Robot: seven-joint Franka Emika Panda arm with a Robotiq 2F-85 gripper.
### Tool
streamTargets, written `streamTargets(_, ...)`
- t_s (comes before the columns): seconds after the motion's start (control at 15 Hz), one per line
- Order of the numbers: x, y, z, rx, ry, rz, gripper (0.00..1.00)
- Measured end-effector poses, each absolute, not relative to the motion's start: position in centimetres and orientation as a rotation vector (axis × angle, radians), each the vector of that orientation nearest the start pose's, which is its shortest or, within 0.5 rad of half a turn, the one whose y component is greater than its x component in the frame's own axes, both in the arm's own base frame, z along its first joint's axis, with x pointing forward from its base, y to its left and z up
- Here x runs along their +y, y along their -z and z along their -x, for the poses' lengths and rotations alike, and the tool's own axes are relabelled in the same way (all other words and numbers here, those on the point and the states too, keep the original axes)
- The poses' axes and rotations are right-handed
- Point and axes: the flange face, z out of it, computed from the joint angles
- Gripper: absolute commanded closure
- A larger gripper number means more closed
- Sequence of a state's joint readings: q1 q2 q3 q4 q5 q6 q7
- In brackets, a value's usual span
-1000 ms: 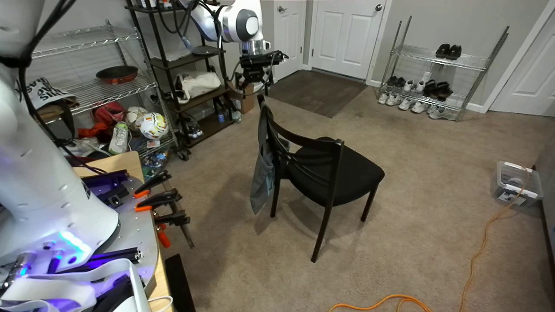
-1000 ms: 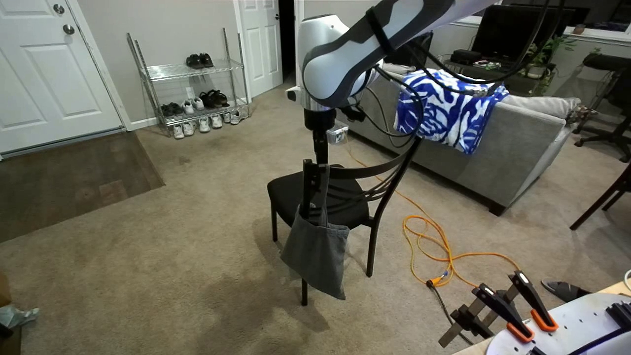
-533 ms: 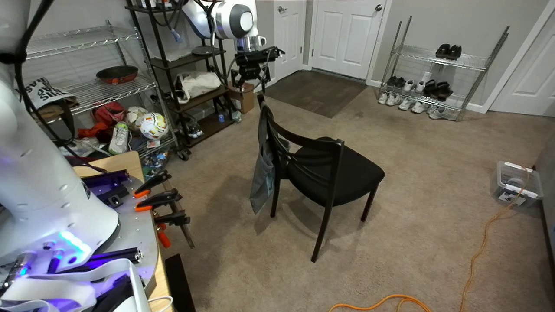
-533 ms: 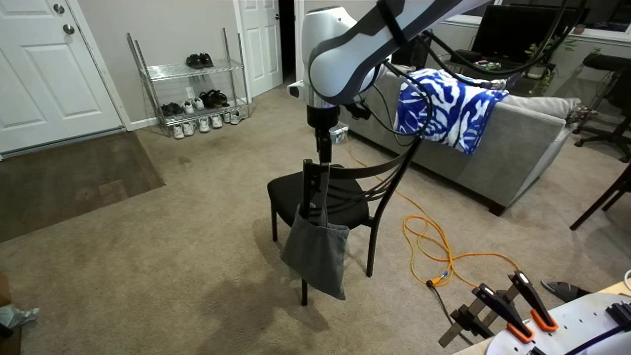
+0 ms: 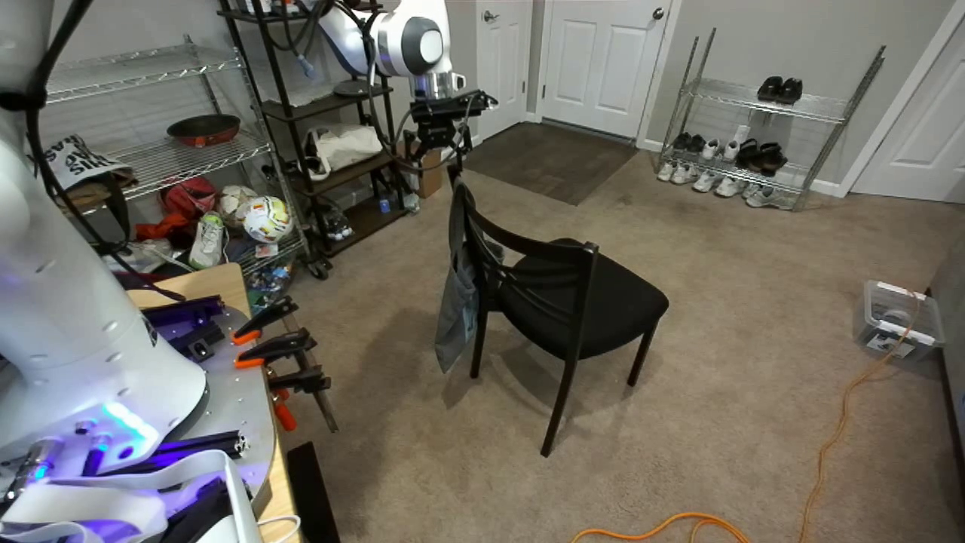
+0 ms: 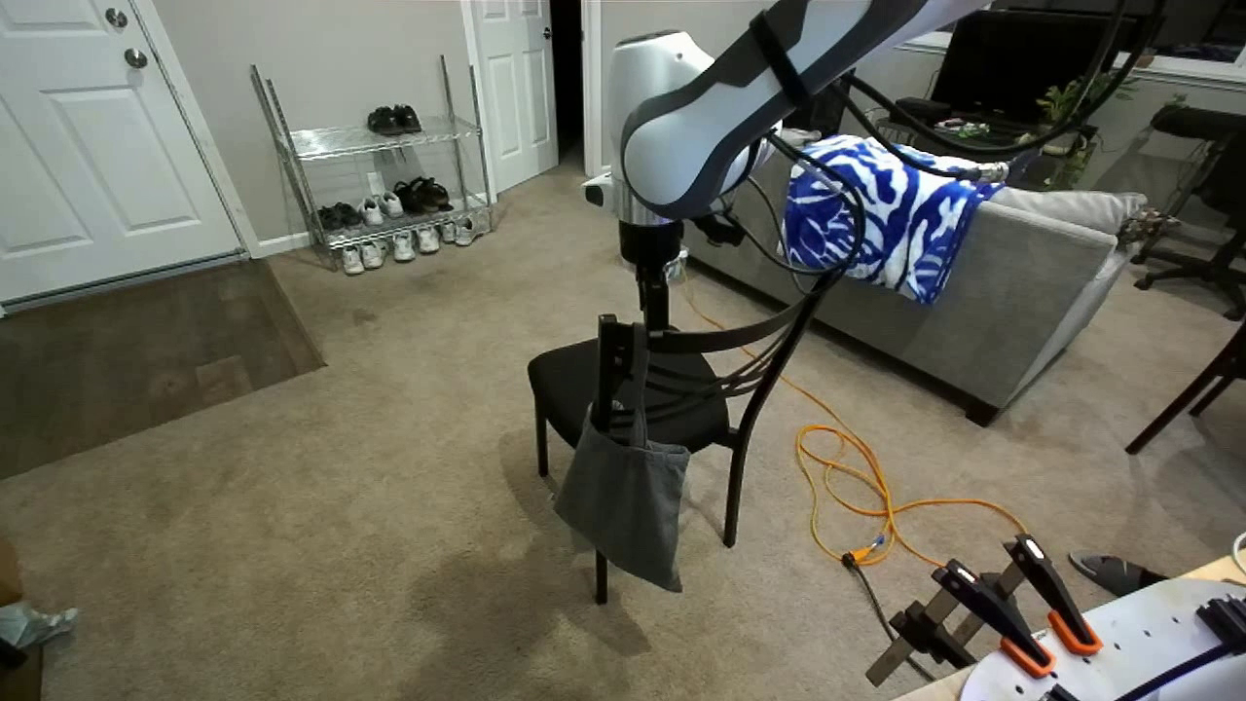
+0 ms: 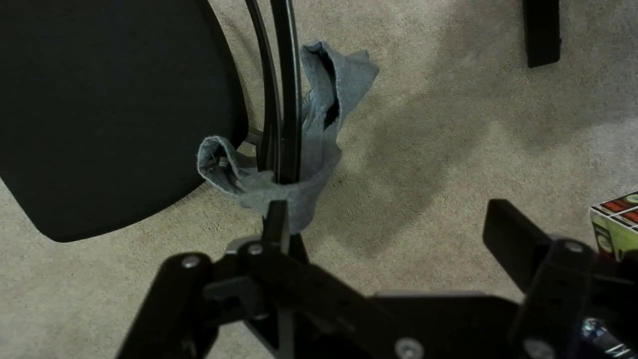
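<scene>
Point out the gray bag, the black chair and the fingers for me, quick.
Gray bag (image 6: 626, 506): in an exterior view, on its hanging body, below the straps.
Black chair (image 5: 614, 302): in an exterior view, on the seat.
Fingers (image 7: 516, 244): in the wrist view, on the finger at the picture's right.

A: Which lettering shows in an exterior view?

B: Bold black print on the white cloth item (image 5: 79, 167) at the wire shelf (image 5: 185, 160); it runs slanted over several lines, and its words cannot be made out for certain.

A: And the clear plastic bin (image 5: 901, 311)?

B: Its front carries a white label (image 5: 889, 345) with dark marks, too small to read.

A: Does the robot's base (image 5: 83, 317) bear anything?

B: A small dark mark (image 5: 150, 330) on its side, likewise illegible.

A: What about the wrist view?

B: The box (image 7: 618, 224) at the right edge has red and green printed panels, but no word on them is legible.
</scene>
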State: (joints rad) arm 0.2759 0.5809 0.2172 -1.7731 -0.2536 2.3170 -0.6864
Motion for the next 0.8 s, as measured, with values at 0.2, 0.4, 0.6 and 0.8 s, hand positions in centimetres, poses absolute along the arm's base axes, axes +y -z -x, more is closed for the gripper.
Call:
streamTargets(0.2, 29.2, -23.3, -58.9, -1.957, -0.048, 2.541, 0.0)
streamTargets(0.4, 28.6, -22.6, -59.3, -1.946, -0.059, 2.547, 0.0)
streamTargets(0.6, 28.5, -22.1, -60.6, -1.939, -0.043, 2.549, 0.0)
streamTargets(0.8, 29.1, -21.8, -62.1, -1.959, -0.009, 2.544, 0.0)
